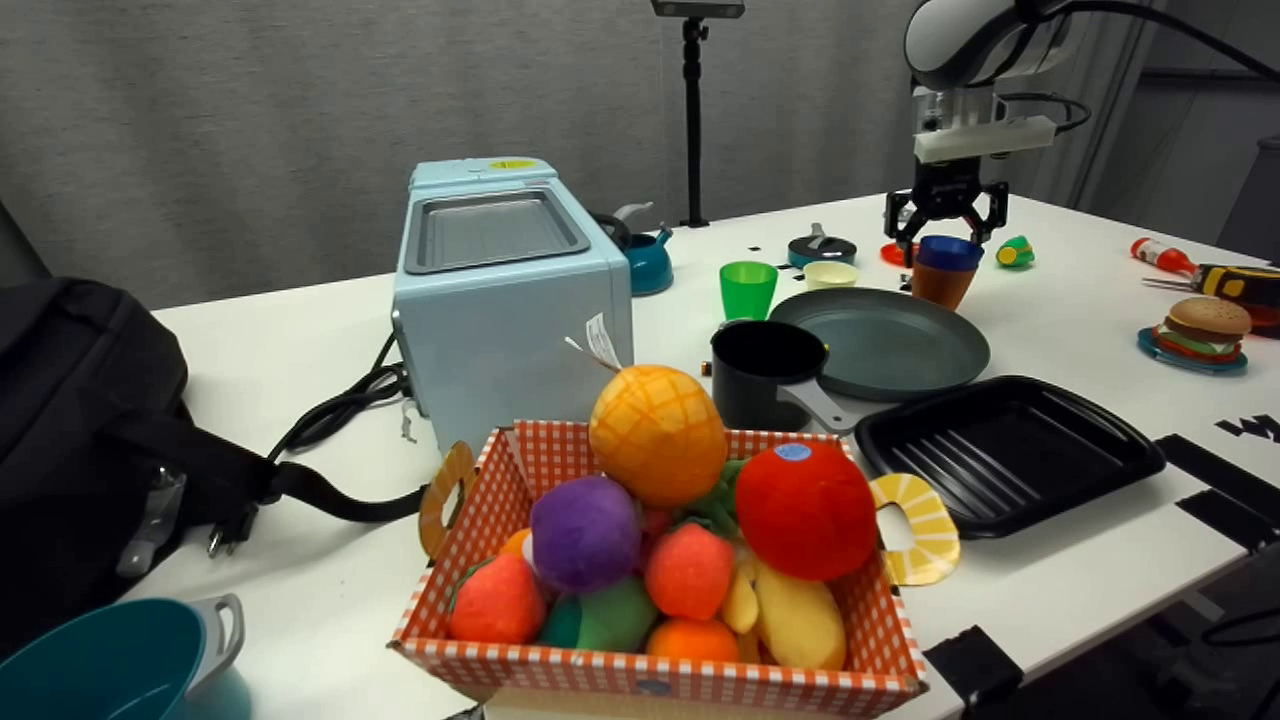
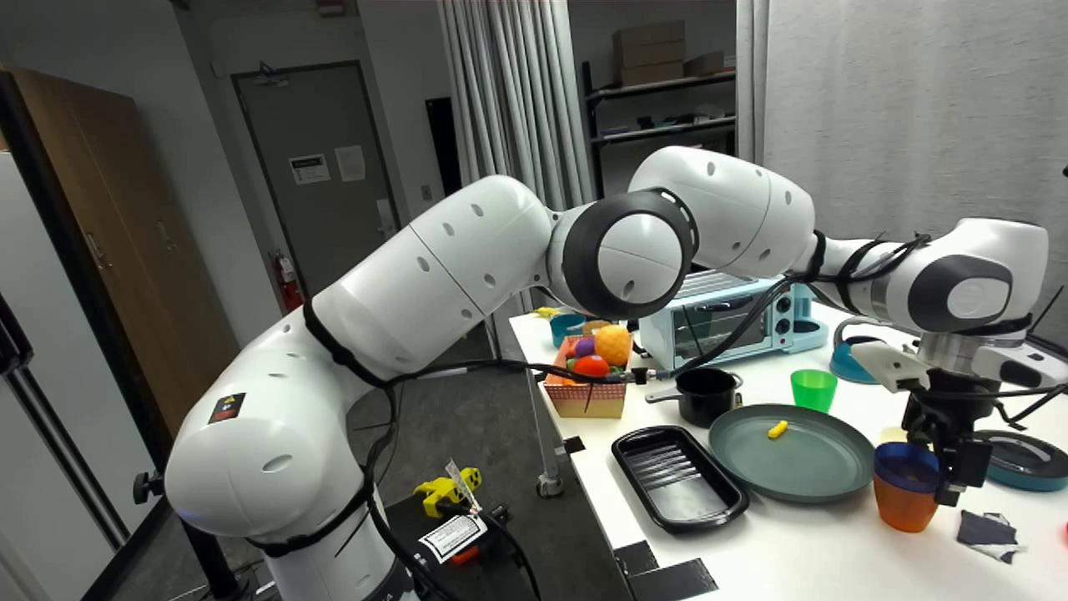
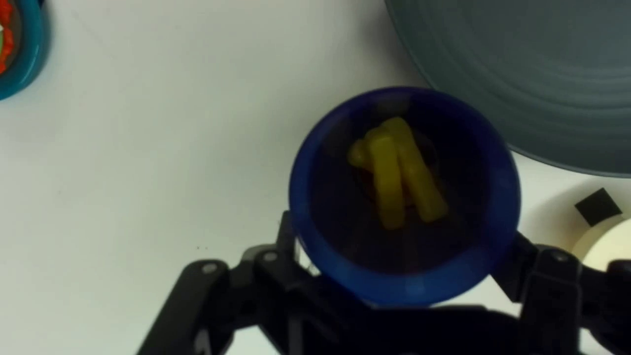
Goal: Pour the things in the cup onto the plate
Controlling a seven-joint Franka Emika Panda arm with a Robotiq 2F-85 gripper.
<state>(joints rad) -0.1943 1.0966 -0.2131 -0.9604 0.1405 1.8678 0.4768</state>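
Blue cup [image 1: 950, 253]: seen toward the table's [image 1: 1090, 320] far corner; likely light, stiff, best gripped by opposite sides.
Hand [image 3: 402, 256]: parted around it; clamping cannot be told.

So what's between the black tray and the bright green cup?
Between the tray and green cup lies the grey plate, with a yellow piece on it, in an exterior view.

On the worktop [image 1: 1080, 320], a checkered basket [image 1: 560, 668] of toy fruit [image 1: 585, 535] stands near a pale blue toaster oven [image 1: 520, 350]; a hamburger [image 1: 1208, 322] rests on a blue dish [image 1: 1185, 362].
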